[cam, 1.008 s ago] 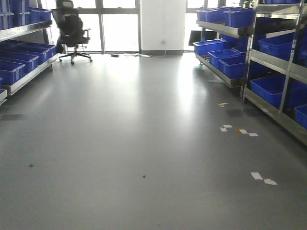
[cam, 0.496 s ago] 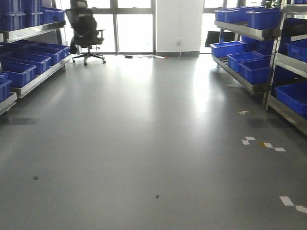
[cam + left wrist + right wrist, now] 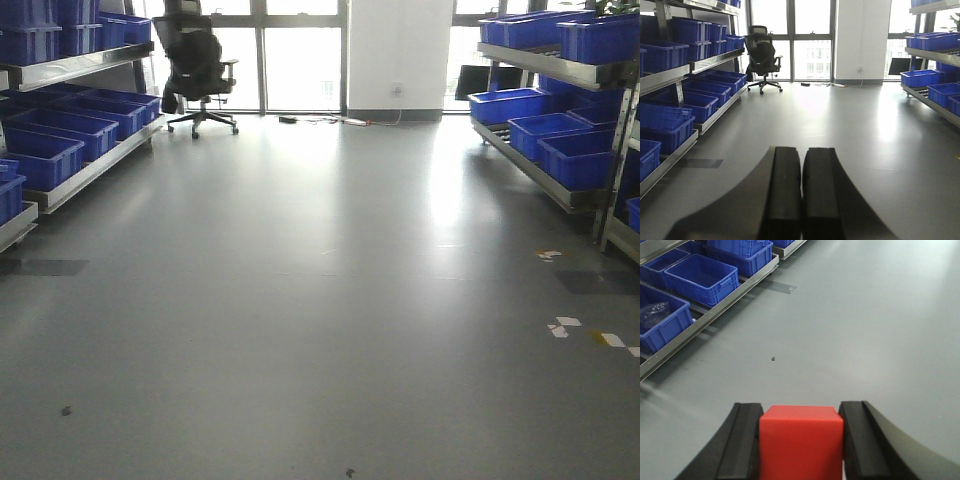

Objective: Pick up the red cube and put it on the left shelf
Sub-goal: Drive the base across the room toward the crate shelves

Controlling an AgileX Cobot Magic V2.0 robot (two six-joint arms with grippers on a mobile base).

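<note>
Right end effector is clamped on the red cube: the cube sits squarely between the two black fingers, touching both, its top face level, carried above the grey floor. Left end effector is narrow, pads pressed together with nothing between them. The left shelf runs along the floor's left edge, a steel rail with dark-blue crates on it. The cube is well apart from it, out over open floor. The front view shows the same left shelf and a black office chair at the far end by the windows. Neither arm shows there.
</note>
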